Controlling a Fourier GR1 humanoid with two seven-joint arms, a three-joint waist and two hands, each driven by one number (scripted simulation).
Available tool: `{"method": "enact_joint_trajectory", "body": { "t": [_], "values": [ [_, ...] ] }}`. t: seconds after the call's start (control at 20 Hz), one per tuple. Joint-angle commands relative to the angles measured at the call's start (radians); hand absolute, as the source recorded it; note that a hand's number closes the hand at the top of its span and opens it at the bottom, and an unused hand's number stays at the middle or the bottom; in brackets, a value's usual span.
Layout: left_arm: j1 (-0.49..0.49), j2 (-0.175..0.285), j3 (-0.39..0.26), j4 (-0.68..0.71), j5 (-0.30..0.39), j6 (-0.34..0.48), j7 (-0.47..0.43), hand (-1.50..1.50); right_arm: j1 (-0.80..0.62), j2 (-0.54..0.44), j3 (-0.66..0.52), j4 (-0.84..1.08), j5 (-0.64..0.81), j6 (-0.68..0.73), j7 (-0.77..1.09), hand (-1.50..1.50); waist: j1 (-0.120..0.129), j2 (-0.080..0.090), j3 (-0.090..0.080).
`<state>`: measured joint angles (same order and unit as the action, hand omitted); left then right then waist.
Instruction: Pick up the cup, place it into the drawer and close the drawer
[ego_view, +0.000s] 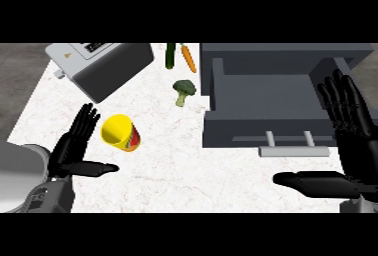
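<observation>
Yellow cup (118, 131) is seen upright just right of the straight, empty fingers of the left hand (74, 150), mouth up; right hand (347, 150), likewise open-fingered, is found farther off beside the open drawer (258, 95).

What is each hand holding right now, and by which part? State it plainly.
Nothing is held. The left hand is open beside the cup; the right hand is open at the drawer's right side.

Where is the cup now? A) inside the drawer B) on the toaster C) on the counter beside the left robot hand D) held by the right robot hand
C: the yellow cup stands on the counter next to the open left robot hand, outside the open drawer.
</observation>
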<state>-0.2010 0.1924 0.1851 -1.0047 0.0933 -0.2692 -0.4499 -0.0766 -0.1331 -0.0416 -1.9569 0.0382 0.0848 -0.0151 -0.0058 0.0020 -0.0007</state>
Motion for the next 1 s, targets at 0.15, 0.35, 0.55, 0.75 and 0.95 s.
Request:
{"method": "enact_joint_trajectory", "body": {
  "t": [0.15,0.35,0.55,0.75,0.95],
  "values": [
    [-0.103,0.086,0.067,0.366,-0.009,-0.106,-0.220,-1.50,0.064,-0.019,-0.045,-0.035,-0.064,0.060,-0.022,-1.50,-0.005,0.000,0.000],
    [-0.175,0.094,0.079,0.577,-0.054,-0.093,-0.398,-1.50,-0.008,-0.012,-0.036,-0.021,-0.044,0.040,0.018,-1.50,-0.006,0.002,-0.001],
    [-0.273,0.066,0.083,0.725,-0.086,-0.034,-0.477,-1.50,-0.037,-0.047,-0.073,-0.040,-0.079,0.066,0.078,-1.50,-0.012,0.004,-0.001],
    [-0.306,0.112,0.094,0.801,-0.094,-0.056,-0.518,-1.50,0.031,-0.022,-0.065,0.005,-0.060,0.078,-0.039,-1.50,-0.017,0.006,-0.002],
    [-0.301,0.096,0.089,0.830,-0.110,-0.042,-0.570,-1.50,-0.008,0.003,-0.012,-0.006,-0.021,0.053,-0.003,-1.50,-0.029,0.013,-0.004]
  ]
}}
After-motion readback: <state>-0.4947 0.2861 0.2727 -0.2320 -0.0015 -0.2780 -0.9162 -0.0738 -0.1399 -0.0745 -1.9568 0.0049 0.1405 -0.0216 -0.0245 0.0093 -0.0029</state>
